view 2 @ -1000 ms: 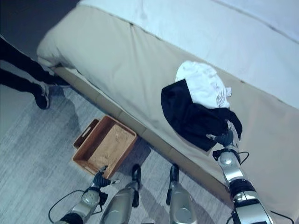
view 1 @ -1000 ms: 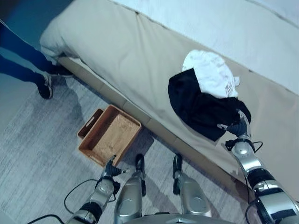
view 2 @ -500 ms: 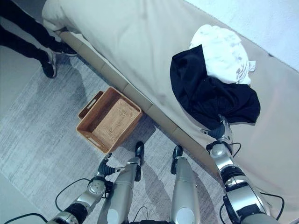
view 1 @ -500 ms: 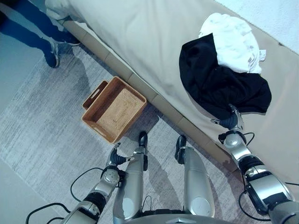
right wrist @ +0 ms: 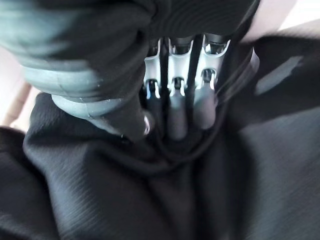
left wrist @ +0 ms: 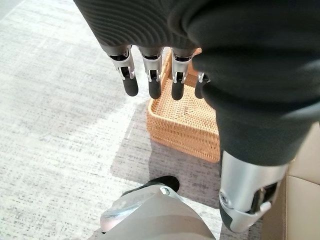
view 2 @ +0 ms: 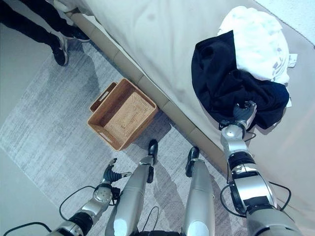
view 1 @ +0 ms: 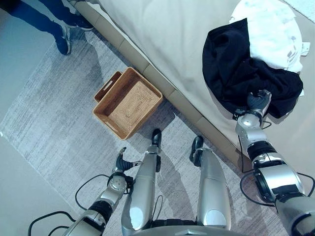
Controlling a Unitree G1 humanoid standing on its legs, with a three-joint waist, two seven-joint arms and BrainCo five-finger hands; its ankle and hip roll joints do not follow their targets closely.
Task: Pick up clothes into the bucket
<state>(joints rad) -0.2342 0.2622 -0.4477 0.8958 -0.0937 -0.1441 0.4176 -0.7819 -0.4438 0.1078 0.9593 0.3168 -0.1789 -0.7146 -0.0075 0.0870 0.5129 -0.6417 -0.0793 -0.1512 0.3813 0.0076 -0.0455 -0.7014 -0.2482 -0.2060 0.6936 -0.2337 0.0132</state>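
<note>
right wrist view, fingers [right wrist: 178,112] now pinching black garment [right wrist: 125,200]

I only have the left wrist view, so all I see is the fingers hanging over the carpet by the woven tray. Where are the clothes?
Observer: A black garment lies on the beige bed, with a white garment partly under it.
Operator: Is the other hand anywhere near them?
Observer: Yes, the right hand is on the near edge of the black garment, fingers pressed into the cloth and bunching it.
Operator: And how is the tray placed relative to the bed?
Observer: The brown woven rectangular basket sits on the grey carpet just beside the bed's base, nothing in it.
Operator: Anyone around?
Observer: A person's legs stand on the floor beyond the basket.
</note>
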